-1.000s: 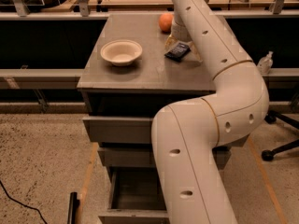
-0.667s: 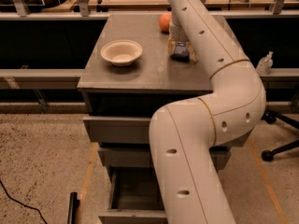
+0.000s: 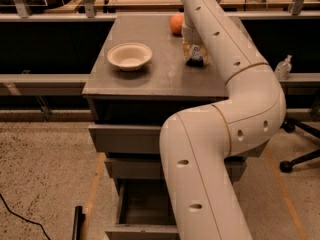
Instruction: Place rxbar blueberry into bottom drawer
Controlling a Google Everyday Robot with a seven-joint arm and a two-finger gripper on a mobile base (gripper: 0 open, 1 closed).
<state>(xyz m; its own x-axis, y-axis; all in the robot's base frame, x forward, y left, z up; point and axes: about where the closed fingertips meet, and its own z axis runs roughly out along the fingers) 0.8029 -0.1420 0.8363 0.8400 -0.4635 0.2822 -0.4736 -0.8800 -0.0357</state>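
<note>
On the speckled floor at the far left a thin black cable (image 3: 20,218) is noted, and a dark upright object (image 3: 77,225) is seen just left of the cabinet base. A shallow cream bowl (image 3: 129,56) is found upright on the left half of the grey cabinet top (image 3: 165,76), well apart from the other items. Below, the top drawer is seen partway out and the middle one closed, while the bottom drawer (image 3: 145,209) is pulled out, its dark interior exposed and partly hidden by the white arm (image 3: 210,149). An orange fruit (image 3: 176,23) is placed at the far edge of the top. Just right of it and nearer, the gripper (image 3: 194,56) is lowered onto the rxbar blueberry (image 3: 196,62), which rests on the cabinet top, largely covered; the gripper is closing around the bar, but whether it is holding it cannot be told. At the right a clear pump bottle (image 3: 283,67) is stood on a ledge, and a chair base (image 3: 300,160) is seen on the floor
</note>
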